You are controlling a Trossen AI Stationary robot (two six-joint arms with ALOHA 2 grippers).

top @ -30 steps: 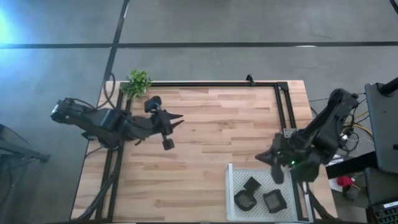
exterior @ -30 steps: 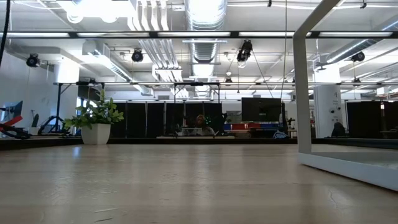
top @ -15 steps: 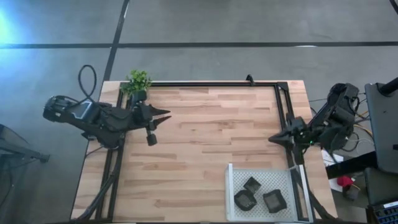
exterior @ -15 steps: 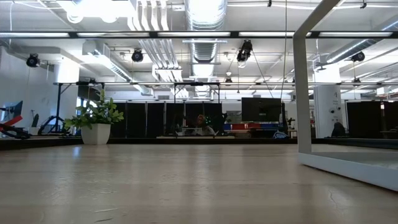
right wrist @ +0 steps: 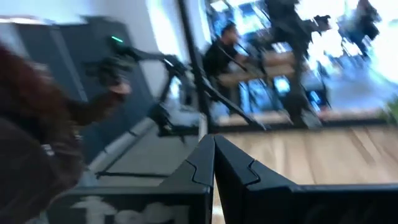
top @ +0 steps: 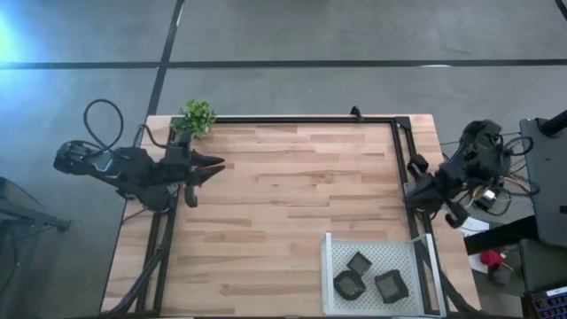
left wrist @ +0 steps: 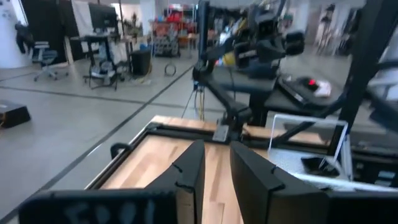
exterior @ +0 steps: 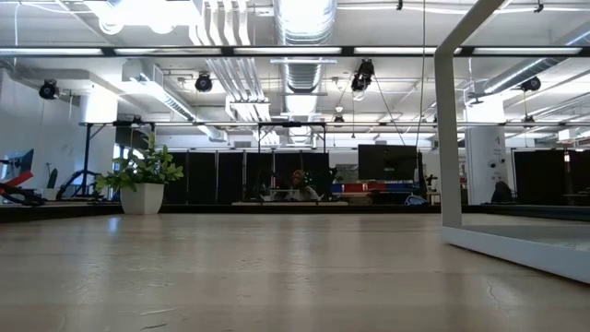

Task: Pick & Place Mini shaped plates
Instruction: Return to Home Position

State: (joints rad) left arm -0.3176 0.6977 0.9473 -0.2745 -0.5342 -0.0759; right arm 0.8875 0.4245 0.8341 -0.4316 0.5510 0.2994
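Wooden table [top: 292, 195]; three black squarish plates [top: 391, 285] in white tray [top: 394, 255].

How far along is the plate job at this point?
Done: small black plates sit in three groups in the white perforated tray, none visible elsewhere. In hand: nothing; left pincer and right pincer are empty at the wooden table's opposite edges. Left: apparently only parking arms.

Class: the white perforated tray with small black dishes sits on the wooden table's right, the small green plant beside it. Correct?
No. The high view shows the small green plant at the far left corner of the wooden table, away from the white perforated tray.
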